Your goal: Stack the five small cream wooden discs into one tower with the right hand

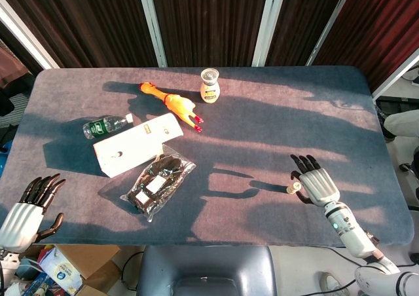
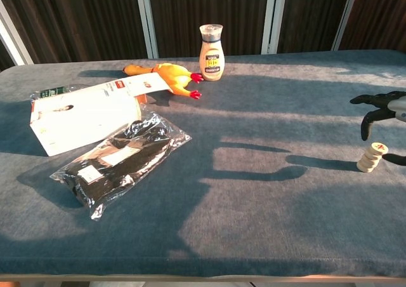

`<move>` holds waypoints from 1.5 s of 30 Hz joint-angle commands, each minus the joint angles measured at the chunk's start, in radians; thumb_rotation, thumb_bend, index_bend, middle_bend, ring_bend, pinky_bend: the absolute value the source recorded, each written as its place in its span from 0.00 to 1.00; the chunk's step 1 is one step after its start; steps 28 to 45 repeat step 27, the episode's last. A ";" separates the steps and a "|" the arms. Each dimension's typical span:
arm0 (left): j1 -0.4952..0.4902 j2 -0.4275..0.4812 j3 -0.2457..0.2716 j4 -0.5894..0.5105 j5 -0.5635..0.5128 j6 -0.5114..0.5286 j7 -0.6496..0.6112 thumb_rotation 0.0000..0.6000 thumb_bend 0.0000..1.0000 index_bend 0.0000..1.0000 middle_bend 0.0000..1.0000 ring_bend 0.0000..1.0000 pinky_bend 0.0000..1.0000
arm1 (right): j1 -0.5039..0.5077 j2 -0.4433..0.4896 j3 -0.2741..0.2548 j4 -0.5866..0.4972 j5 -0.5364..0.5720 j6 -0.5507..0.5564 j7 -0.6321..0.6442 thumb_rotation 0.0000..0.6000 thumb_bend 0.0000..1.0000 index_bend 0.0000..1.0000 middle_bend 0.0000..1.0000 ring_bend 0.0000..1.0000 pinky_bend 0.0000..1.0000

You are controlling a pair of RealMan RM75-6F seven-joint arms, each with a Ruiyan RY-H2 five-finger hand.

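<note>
Now your tower of cream discs (image 2: 370,157) stands upright on the grey table (image 2: 254,223), near its right edge, with a red mark on the top disc. From the chest view I cannot count the discs for certain. Your right hand (image 1: 313,182) hangs just beside and above the tower, dark fingers (image 2: 366,127) spread and curved downward, holding nothing; a gap shows between the fingertips and the top disc. Your left hand (image 1: 27,209) sits off the near left corner of the table, fingers apart, nothing in it.

Well away to the left lie a bagged pair of black gloves (image 2: 117,157), a white carton (image 2: 82,113) and a green-labelled water bottle (image 1: 106,125). A rubber chicken (image 2: 166,76) and a sauce bottle (image 2: 212,53) are at the far edge.
</note>
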 commanded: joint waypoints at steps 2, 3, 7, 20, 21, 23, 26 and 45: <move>0.001 0.001 0.000 0.001 0.001 0.002 -0.002 1.00 0.48 0.00 0.00 0.00 0.02 | -0.036 0.025 -0.001 -0.041 -0.028 0.083 -0.005 1.00 0.47 0.44 0.07 0.00 0.00; 0.002 0.001 0.001 0.001 0.001 0.004 -0.003 1.00 0.48 0.00 0.00 0.00 0.02 | -0.049 0.035 -0.003 -0.058 -0.038 0.112 -0.006 1.00 0.47 0.43 0.07 0.00 0.00; 0.003 0.001 0.000 0.001 0.001 0.006 0.000 1.00 0.48 0.00 0.00 0.00 0.02 | -0.125 0.108 -0.026 -0.184 -0.054 0.224 -0.040 1.00 0.44 0.29 0.02 0.00 0.00; 0.004 -0.007 0.001 -0.010 0.010 0.007 0.037 1.00 0.48 0.00 0.00 0.00 0.02 | -0.362 0.155 -0.075 -0.307 -0.072 0.509 -0.110 1.00 0.37 0.11 0.00 0.00 0.00; 0.004 -0.008 0.001 -0.011 0.009 0.006 0.040 1.00 0.48 0.00 0.00 0.00 0.02 | -0.362 0.157 -0.070 -0.308 -0.066 0.503 -0.109 1.00 0.37 0.11 0.00 0.00 0.00; 0.004 -0.008 0.002 -0.013 0.011 0.005 0.047 1.00 0.48 0.00 0.00 0.00 0.02 | -0.361 0.158 -0.062 -0.308 -0.062 0.495 -0.111 1.00 0.37 0.11 0.00 0.00 0.00; 0.013 -0.005 0.009 -0.014 0.013 0.013 0.053 1.00 0.48 0.00 0.00 0.00 0.02 | -0.361 0.158 -0.057 -0.308 -0.068 0.484 -0.106 1.00 0.37 0.11 0.00 0.00 0.00; 0.016 -0.004 0.011 -0.013 0.013 0.015 0.052 1.00 0.48 0.00 0.00 0.00 0.02 | -0.361 0.157 -0.056 -0.307 -0.069 0.480 -0.107 1.00 0.37 0.11 0.00 0.00 0.00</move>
